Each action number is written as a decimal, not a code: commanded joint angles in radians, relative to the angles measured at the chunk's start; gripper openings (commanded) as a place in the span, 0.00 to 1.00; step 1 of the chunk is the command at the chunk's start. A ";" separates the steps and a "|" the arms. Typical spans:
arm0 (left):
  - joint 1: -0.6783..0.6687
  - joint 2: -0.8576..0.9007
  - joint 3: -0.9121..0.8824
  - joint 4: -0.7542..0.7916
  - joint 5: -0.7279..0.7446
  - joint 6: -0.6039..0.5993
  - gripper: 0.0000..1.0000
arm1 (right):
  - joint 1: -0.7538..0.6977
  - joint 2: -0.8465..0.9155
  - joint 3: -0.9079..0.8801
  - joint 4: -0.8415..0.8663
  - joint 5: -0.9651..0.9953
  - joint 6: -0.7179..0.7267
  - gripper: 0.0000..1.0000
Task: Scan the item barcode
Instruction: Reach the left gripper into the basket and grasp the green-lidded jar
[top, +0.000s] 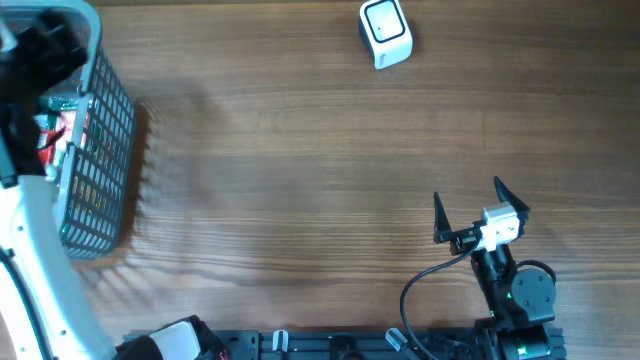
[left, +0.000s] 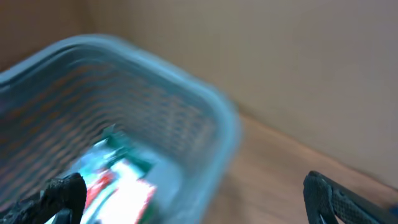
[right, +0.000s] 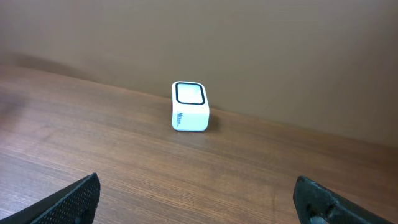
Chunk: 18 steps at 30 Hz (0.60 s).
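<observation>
Here, reaching left gripper (left: 193, 186) over basket (top: 100, 150) at left edge of table (top: 300, 150), jaws apart. Pointing right gripper (top: 468, 192) away from front edge, likewise spread.

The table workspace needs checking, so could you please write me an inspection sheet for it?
Surface: wood-grain table.
Job's things: white scanner standing at the far edge; packaged item, red, green and white, lying in the grey mesh basket at the left edge.
Clutter: nothing seen.
Grippers: left gripper open above the basket, holding nothing; right gripper open and empty near the front edge, facing the scanner.
Cables: black cable looping from the right gripper back to the arm base.
Surroundings: plain brown wall behind the table.
</observation>
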 joint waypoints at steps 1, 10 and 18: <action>0.100 0.084 0.018 -0.077 -0.062 0.039 1.00 | -0.005 -0.003 -0.001 0.003 -0.016 -0.012 1.00; 0.161 0.332 0.018 -0.182 0.018 0.332 1.00 | -0.005 -0.003 -0.001 0.003 -0.016 -0.012 1.00; 0.161 0.490 0.017 -0.157 0.096 0.406 1.00 | -0.005 -0.003 -0.001 0.003 -0.016 -0.012 0.99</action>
